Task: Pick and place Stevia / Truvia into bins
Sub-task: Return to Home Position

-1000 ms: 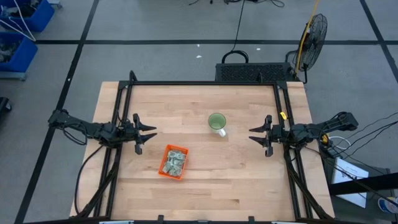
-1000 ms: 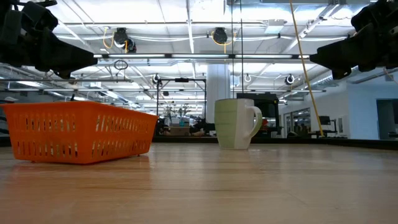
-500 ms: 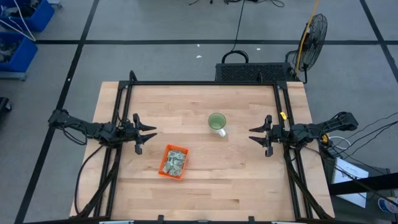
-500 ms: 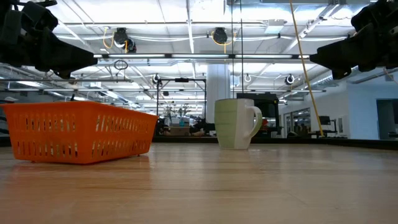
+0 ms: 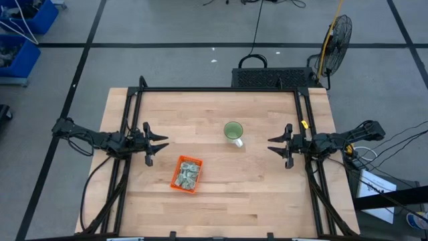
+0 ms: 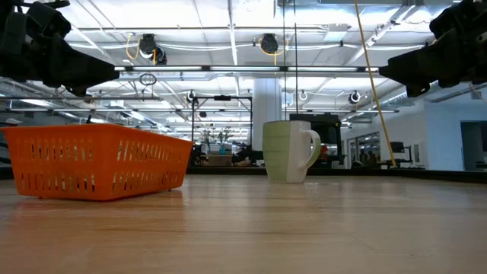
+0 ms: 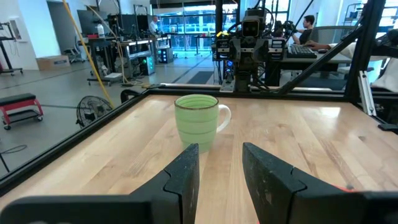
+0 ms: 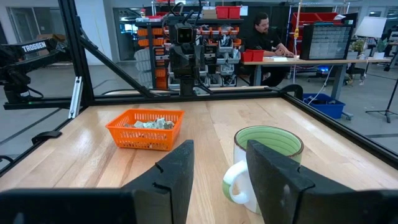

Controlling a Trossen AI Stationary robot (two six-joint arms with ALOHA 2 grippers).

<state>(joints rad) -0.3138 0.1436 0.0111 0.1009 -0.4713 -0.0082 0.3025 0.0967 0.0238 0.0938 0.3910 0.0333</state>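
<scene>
left gripper point(image 5: 162, 142): the jaws are seen apart and nothing is held between them. in the left wrist view the two dark fingers point(image 7: 186, 171) are parted, and bare wood is shown in the gap. the gripper is held over the left side of the light wooden plank table point(image 5: 221, 204), raised clear of the top and pointed toward the middle.

right gripper point(image 5: 271, 144): the jaws are likewise seen apart and empty. it is held over the right side of the table, raised, and faced toward the left gripper across the board.

small shallow rectangular orange plastic basket with mesh sides point(image 8: 145, 138): it is set flat on the table near the left gripper, a little toward the edge away from the black floor fan on a stand point(image 5: 338, 37). it is touched by neither arm. small flat white-and-green paper sachets point(image 5: 188, 173) are heaped inside it; their count cannot be told.

round light green cup with a white handle point(image 5: 233, 130): it is stood upright between the two grippers, nearer the right one and well apart from the basket.

black metal frame point(image 5: 221, 89): it is run along the far edge and both sides of the table. a seated person point(image 8: 264, 28) at a desk is seen in the room beyond, and another seated person point(image 7: 308, 25) is seen in the left wrist view.
</scene>
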